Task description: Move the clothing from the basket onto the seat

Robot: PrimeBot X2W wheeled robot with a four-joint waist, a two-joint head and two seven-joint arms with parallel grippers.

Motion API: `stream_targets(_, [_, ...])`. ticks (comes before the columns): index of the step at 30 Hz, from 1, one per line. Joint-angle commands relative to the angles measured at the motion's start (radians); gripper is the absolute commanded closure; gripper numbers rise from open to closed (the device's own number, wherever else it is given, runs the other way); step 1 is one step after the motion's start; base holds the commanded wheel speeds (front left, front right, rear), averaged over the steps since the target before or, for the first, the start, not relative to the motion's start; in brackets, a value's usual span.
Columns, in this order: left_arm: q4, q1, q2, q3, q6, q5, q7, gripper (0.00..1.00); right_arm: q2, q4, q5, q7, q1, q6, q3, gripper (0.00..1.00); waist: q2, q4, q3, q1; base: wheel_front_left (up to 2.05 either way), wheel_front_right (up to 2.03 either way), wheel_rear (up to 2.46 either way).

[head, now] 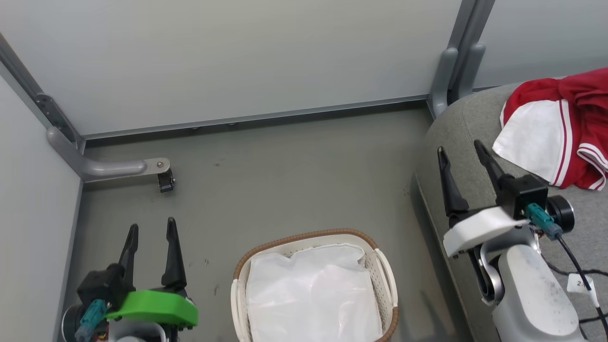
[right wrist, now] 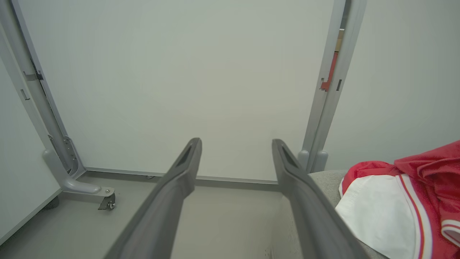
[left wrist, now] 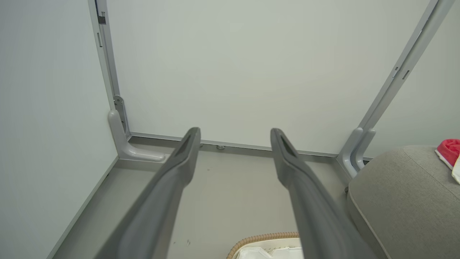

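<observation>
Red and white clothing [head: 555, 128] lies bunched on the grey seat [head: 463, 128] at the right; it also appears at the right of the right wrist view as clothing [right wrist: 402, 205] and at the right edge of the left wrist view as a red scrap of clothing [left wrist: 449, 151] on the seat [left wrist: 402, 194]. The white basket [head: 384, 275] with a brown woven rim stands on the floor at bottom centre, holding just its plain white lining. My right gripper [head: 461, 149] is open and empty above the seat's left edge, left of the clothing. My left gripper [head: 152, 229] is open and empty at lower left, beside the basket.
Pale partition panels close off the back and left. A grey panel foot with a small castor [head: 164, 179] juts onto the floor at the left. Another grey post base [head: 451, 71] stands behind the seat. Cables trail by my right forearm [head: 532, 289].
</observation>
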Motion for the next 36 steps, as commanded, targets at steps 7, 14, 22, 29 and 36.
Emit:
stream_targets(7, [-0.026,0.111,-0.009,0.033,-0.015,0.004,-0.001,0.00,-0.002,-0.049,0.102,-0.002,0.154,-0.001,0.013,0.00,0.0000,-0.002,-0.032,0.0001,0.00,0.00,0.00])
stream_targets(14, [-0.039,0.160,-0.011,0.029,-0.013,-0.001,-0.001,0.00,-0.003,-0.074,0.124,-0.002,0.230,-0.001,0.030,0.00,0.0000,-0.004,-0.042,0.0001,0.00,0.00,0.00])
stream_targets(22, [-0.043,0.172,-0.011,0.010,0.004,-0.016,-0.001,0.00,-0.002,-0.072,0.121,-0.002,0.248,-0.001,0.041,0.00,0.0000,-0.005,-0.044,0.0001,0.00,0.00,0.00])
stream_targets(29, [-0.048,0.173,-0.011,0.005,0.011,-0.017,-0.001,0.00,-0.002,-0.062,0.110,-0.002,0.246,-0.001,0.046,0.00,0.0000,-0.006,-0.048,0.0001,0.00,0.00,0.00])
stream_targets(36, [-0.016,0.160,-0.012,0.000,0.003,-0.019,0.001,1.00,0.005,-0.038,0.117,0.001,0.249,0.000,0.047,1.00,0.0000,-0.007,-0.049,0.0001,0.00,0.00,0.00])
